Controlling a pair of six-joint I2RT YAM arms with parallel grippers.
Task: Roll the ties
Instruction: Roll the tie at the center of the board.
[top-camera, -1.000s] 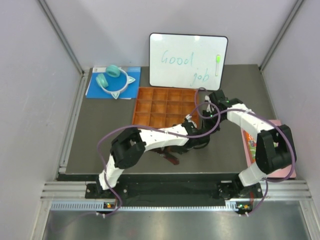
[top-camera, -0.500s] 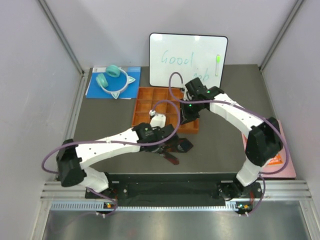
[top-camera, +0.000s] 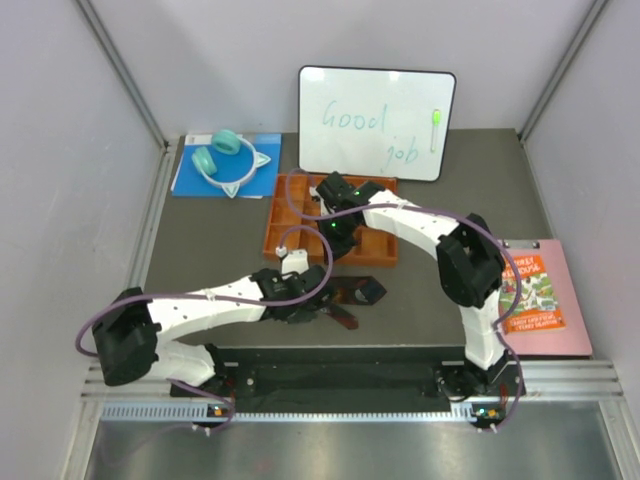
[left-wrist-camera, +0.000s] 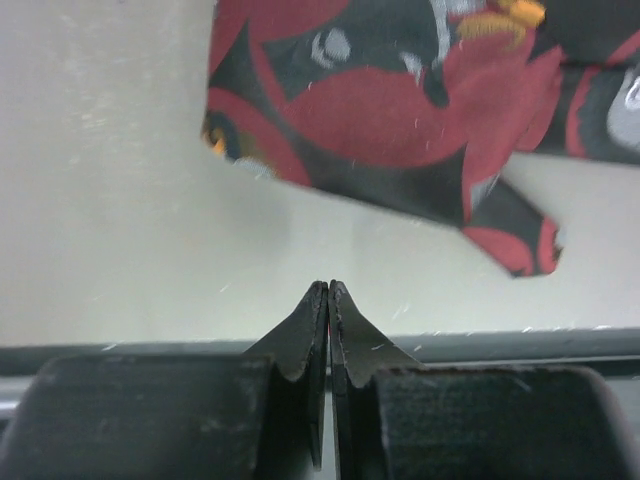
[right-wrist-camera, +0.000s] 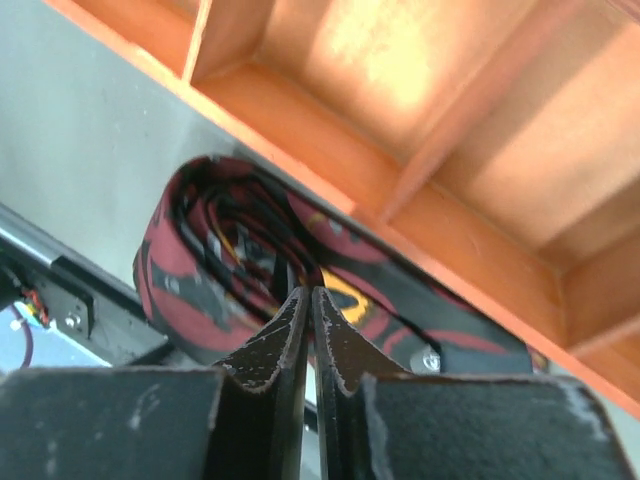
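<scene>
A dark red and black tie (top-camera: 350, 294) lies on the table just in front of the orange tray (top-camera: 290, 238). In the right wrist view the tie (right-wrist-camera: 195, 265) is a loose coil with a strip running right along the tray wall (right-wrist-camera: 450, 130). My right gripper (right-wrist-camera: 311, 292) hangs above it, shut, nothing pinched; from the top external view the right gripper (top-camera: 338, 244) is over the tray's front edge. My left gripper (left-wrist-camera: 328, 285) is shut and empty, low over the table, a short way from the tie's pointed end (left-wrist-camera: 525, 250). From above the left gripper (top-camera: 312, 302) sits left of the tie.
A whiteboard (top-camera: 376, 120) leans at the back. Teal headphones (top-camera: 225, 160) rest on a blue sheet (top-camera: 190, 180) at the back left. A pink clipboard with a booklet (top-camera: 535, 295) lies at the right. The table's front rail (left-wrist-camera: 560, 345) runs close by the left gripper.
The left arm drew back to the left and its gripper closed, empty. The right arm swung left across the tray to its front edge. The tie stays on the table.
</scene>
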